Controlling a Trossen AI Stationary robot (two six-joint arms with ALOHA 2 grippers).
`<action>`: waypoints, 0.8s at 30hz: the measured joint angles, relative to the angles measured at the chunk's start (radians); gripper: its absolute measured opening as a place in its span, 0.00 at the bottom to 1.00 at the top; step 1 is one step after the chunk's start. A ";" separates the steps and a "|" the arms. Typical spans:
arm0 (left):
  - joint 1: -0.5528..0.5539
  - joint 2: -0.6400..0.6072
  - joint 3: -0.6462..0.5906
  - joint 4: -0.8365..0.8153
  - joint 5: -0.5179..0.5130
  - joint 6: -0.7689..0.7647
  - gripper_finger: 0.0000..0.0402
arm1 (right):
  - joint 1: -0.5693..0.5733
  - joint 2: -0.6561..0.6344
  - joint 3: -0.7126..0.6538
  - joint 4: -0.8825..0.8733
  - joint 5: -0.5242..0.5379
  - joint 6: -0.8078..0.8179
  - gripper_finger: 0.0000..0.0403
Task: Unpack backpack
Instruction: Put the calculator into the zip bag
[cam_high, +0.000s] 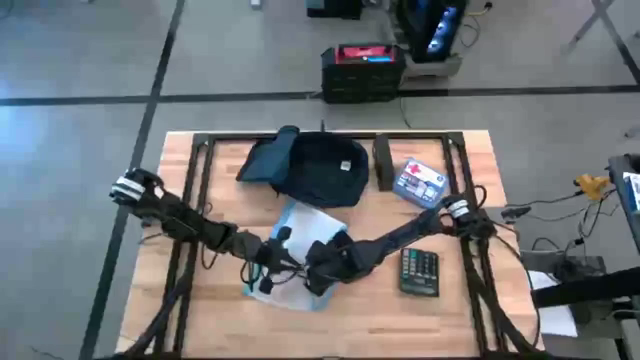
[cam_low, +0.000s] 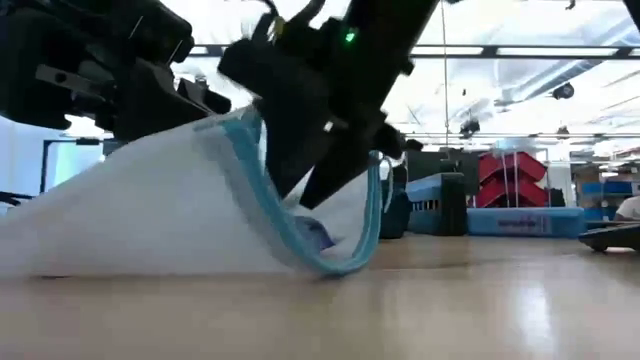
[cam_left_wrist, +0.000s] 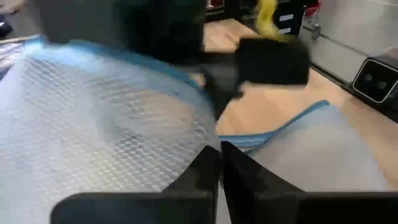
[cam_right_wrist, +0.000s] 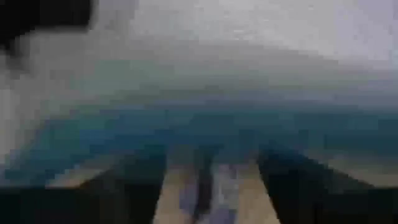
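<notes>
The dark navy backpack (cam_high: 312, 168) lies flat at the table's far middle, and no gripper is on it. Nearer the front lies a clear pouch with blue trim (cam_high: 300, 225), its mouth lifted open (cam_low: 300, 200). My left gripper (cam_high: 262, 270) is shut on the pouch's edge (cam_left_wrist: 219, 171). My right gripper (cam_high: 318, 278) slants down from the right with its fingers open, and they reach into the pouch's mouth (cam_low: 320, 175). What lies between its fingers is too blurred to tell in the right wrist view (cam_right_wrist: 211, 186). My left gripper pinches the pouch's blue-trimmed mouth edge (cam_left_wrist: 245, 138) between its two shut fingers, coming nearly level from the table's left. That edge is held up off the table, while the pouch's lower side (cam_low: 150, 255) rests on the wood. My right gripper has its fingers (cam_low: 335, 165) inside the raised mouth; I cannot tell whether they touch the pouch or anything in it.
A blue-white box (cam_high: 420, 182) and a dark upright item (cam_high: 382, 165) sit to the right of the backpack. A black calculator (cam_high: 419, 272) lies near the right front. A black frame (cam_high: 200, 200) runs along the table's sides and far edge.
</notes>
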 joint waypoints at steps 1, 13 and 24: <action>0.000 0.000 0.000 0.001 0.000 0.000 0.00 | 0.011 -0.005 0.000 -0.011 -0.014 0.000 0.67; 0.000 0.000 0.000 0.001 -0.001 0.000 0.00 | 0.187 -0.115 0.001 -0.354 -0.077 -0.073 0.80; 0.001 0.000 0.000 0.002 -0.002 -0.004 0.00 | 0.446 -0.119 -0.005 -0.833 -0.163 0.187 0.73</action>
